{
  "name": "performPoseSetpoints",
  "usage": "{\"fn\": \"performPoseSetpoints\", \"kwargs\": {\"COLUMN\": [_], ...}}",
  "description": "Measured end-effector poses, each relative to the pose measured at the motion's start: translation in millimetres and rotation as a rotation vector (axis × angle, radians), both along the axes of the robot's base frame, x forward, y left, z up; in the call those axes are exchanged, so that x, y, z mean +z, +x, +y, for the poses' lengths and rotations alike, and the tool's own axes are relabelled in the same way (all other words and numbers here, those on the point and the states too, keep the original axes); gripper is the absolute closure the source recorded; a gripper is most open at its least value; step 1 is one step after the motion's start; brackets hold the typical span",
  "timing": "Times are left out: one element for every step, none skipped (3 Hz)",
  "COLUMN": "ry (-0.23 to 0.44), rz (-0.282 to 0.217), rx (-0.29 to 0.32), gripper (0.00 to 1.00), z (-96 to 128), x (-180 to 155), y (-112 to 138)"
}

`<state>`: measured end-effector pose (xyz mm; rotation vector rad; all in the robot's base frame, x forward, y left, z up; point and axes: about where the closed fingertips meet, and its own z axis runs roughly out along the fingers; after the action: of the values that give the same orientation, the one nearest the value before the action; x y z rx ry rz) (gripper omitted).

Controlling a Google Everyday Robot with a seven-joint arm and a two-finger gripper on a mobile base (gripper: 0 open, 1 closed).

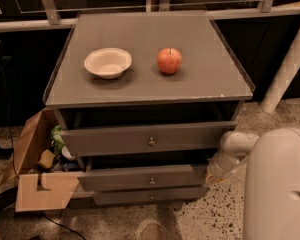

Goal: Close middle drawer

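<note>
The middle drawer (pixel 145 178) is a wide dark-grey drawer with a small round knob (pixel 152 181). It stands pulled out a little, below the taller top drawer (pixel 140 140), which is pulled out further. The shortest bottom drawer (pixel 150 196) sits under it. My white arm (pixel 235 146) reaches in from the right. The gripper (pixel 213 176) is at the right end of the middle drawer's front, close to or touching it. Its tip is partly hidden there.
A white bowl (pixel 108 62) and a red apple (pixel 169 60) sit on the cabinet top (pixel 210 79). An open cardboard box (pixel 37 184) with clutter lies on the floor at the left. My white base (pixel 280 189) fills the lower right. A white post (pixel 290 64) stands at the right.
</note>
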<state>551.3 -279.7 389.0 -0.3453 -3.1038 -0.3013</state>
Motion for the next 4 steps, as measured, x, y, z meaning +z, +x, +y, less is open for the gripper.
{"fn": "performPoseSetpoints", "kwargs": {"ry": [0.01,0.016,0.017,0.017], "rz": [-0.017,-0.033,-0.04,-0.04], "rx": [-0.024,-0.038,-0.045,-0.045], "gripper": [1.0,1.0,1.0,1.0], "z": [-4,1,8,8], "x": [2,6,7,7], "y": [12,25,28,28]}}
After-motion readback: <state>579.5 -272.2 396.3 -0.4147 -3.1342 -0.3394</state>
